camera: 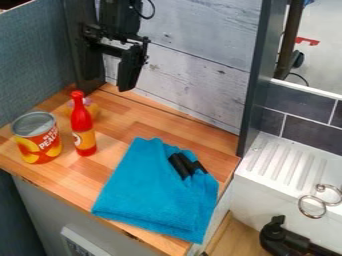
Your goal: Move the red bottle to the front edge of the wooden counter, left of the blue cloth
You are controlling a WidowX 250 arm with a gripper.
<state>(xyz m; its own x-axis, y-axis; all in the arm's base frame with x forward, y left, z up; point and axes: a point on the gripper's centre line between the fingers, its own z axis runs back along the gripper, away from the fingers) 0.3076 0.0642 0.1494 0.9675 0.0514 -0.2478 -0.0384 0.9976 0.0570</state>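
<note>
Both labeled: can [37, 131] & btl [81, 121]

Before me is a wood-patterned counter [120, 129], with a blue-grey panel [30, 67] at its left and whitewashed planks [200, 37] behind. Beyond a dark upright post [256, 85], I see dark grey tiles [304, 107] with pale joints above a white, ridged sink unit [284, 162].

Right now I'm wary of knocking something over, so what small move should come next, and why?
Probably shift the gripper slightly toward the cloth before lowering: the bottle and can stand upright on one side, while the cloth lies low and folded on the other.
</note>
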